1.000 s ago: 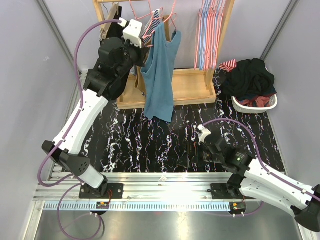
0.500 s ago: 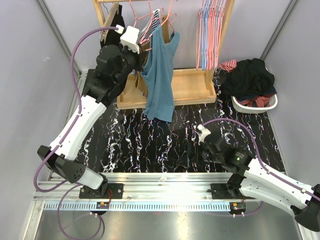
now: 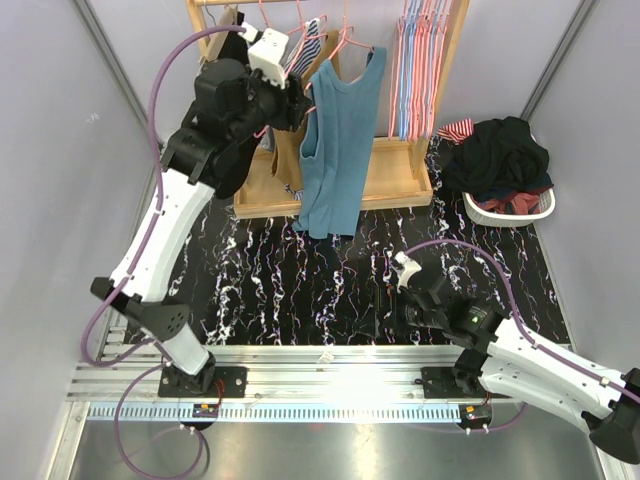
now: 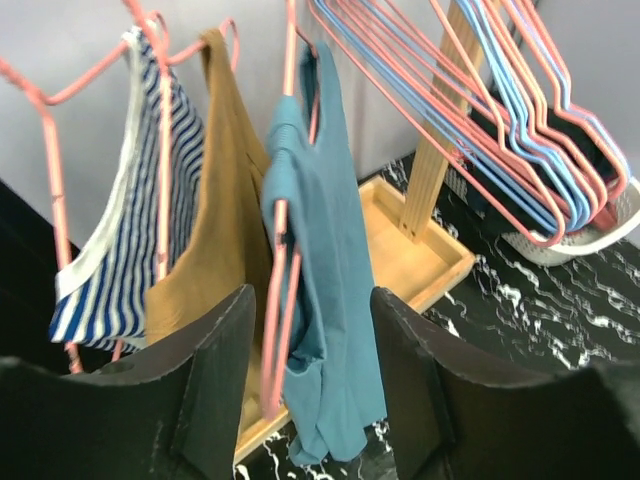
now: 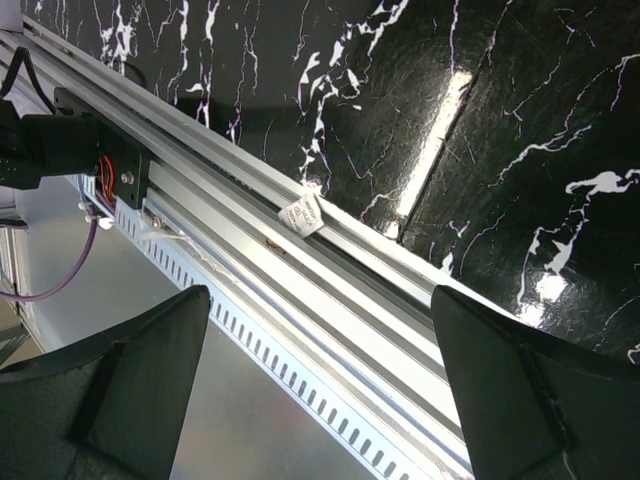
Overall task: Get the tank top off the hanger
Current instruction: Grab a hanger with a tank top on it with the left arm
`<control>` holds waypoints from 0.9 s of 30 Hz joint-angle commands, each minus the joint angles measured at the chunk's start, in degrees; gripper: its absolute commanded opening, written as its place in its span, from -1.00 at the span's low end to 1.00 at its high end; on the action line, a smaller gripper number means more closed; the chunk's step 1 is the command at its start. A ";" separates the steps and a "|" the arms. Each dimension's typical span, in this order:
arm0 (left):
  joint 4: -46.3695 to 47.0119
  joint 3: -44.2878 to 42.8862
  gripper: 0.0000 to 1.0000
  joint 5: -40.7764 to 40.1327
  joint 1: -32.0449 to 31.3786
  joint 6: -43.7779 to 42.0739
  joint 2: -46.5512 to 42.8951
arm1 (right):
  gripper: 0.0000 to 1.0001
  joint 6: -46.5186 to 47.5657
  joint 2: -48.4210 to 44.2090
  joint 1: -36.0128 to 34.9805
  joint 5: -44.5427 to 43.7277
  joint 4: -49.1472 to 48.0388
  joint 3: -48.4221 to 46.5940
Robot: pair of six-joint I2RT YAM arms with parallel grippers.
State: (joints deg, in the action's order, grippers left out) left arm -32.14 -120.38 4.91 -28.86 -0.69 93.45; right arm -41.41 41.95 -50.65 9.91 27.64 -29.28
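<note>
The blue tank top [image 3: 338,140] hangs on a pink wire hanger [image 3: 351,44] from the wooden rack's rail. My left gripper [image 3: 297,108] is raised beside its left edge, open and holding nothing. In the left wrist view the blue tank top [image 4: 325,250] and its hanger [image 4: 284,260] hang just beyond the gap of my left gripper [image 4: 312,400], not touched by the fingers [image 4: 215,385]. My right gripper [image 3: 383,305] rests low over the black marble mat, and in the right wrist view this gripper [image 5: 320,400] stands wide open over the aluminium rail.
A striped top [image 4: 130,230] and a tan top [image 4: 215,230] hang left of the blue one. Several bare pink and blue hangers [image 3: 415,70] fill the rail's right end. The rack's wooden base tray [image 3: 385,170] lies below. A white basket [image 3: 545,208] of dark clothes stands at right.
My left gripper was shut and has opened. The blue tank top has swung right along the rail and now faces the camera more broadly. The right arm has barely moved.
</note>
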 commanded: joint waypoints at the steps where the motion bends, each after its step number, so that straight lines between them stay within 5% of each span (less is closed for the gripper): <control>1: -11.43 -8.27 0.11 3.70 -0.06 -1.68 5.85 | 1.00 -0.34 0.05 -0.50 -0.42 -3.38 0.01; 8: -10.07 -12.17 0.15 -3.67 0.03 -3.70 8.87 | 0.99 -0.60 -2.04 -0.50 -0.85 -1.62 0.71; 16: -14.34 -16.90 0.18 1.15 0.21 -5.38 14.20 | 1.00 -0.25 -1.70 -0.50 -1.04 -1.18 0.45; 20: -14.53 -18.40 -0.29 0.89 0.38 -5.73 15.97 | 0.99 -0.16 -1.70 -0.50 -0.95 -0.57 0.10; 21: -14.53 -18.75 -0.61 0.98 0.47 -5.55 16.24 | 0.99 -0.25 -2.14 -0.50 -1.03 -0.57 0.27; 23: -14.70 -19.28 -0.91 1.77 0.91 -5.46 17.03 | 1.00 -0.43 -2.58 -0.50 -1.47 -0.30 0.54; 27: -15.76 -19.02 -1.00 2.48 1.18 -5.55 17.91 | 1.00 -0.78 -3.11 -0.50 -1.56 -0.48 1.06</control>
State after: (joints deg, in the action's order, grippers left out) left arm -46.76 -136.92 5.41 -28.16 -5.82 110.78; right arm -41.74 39.57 -50.65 9.89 27.33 -28.45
